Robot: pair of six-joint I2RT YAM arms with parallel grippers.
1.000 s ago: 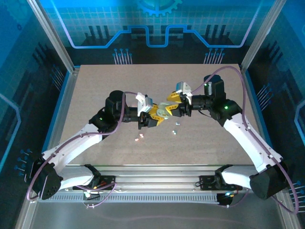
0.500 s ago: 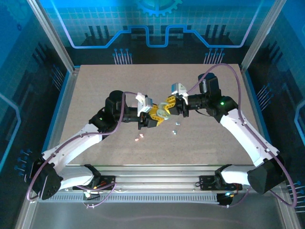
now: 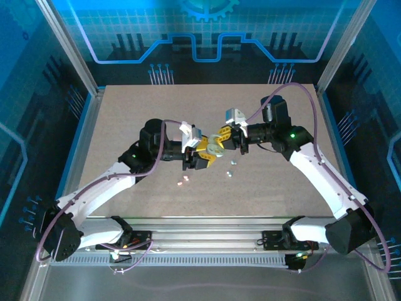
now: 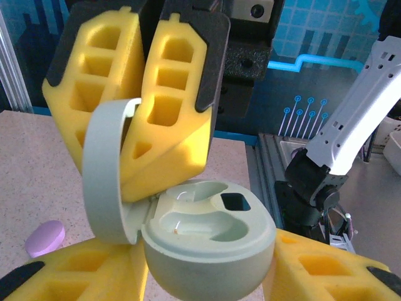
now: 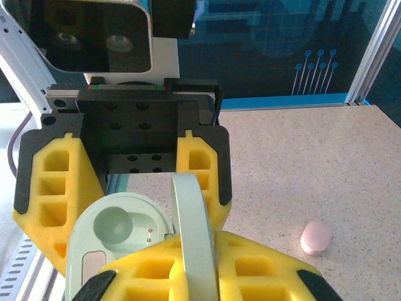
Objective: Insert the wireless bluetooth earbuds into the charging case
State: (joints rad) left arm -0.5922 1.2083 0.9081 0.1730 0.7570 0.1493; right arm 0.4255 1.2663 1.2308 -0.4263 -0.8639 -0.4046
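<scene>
A mint green charging case (image 4: 210, 241) stands open, both earbud wells empty. My left gripper (image 4: 210, 279) is shut on its base, a yellow finger against each side. The raised lid (image 4: 103, 179) is pinched edge-on by my right gripper (image 5: 195, 251), whose fingers (image 4: 182, 113) reach in from the side. The two grippers meet mid-table, the left gripper (image 3: 202, 157) and the right gripper (image 3: 220, 142) tip to tip. Tiny earbuds lie on the table just in front of them: pinkish ones (image 3: 183, 181) and pale ones (image 3: 230, 168).
A small purple rounded piece (image 4: 45, 237) lies on the table beyond the case. A small pale pink rounded piece (image 5: 315, 237) lies on the speckled tabletop (image 3: 125, 113). I cannot tell whether these are cases or earbuds. Frame posts stand at the table's corners.
My right gripper moved left onto the case and shut on the lid. The left fingers have eased slightly wider around the base.
</scene>
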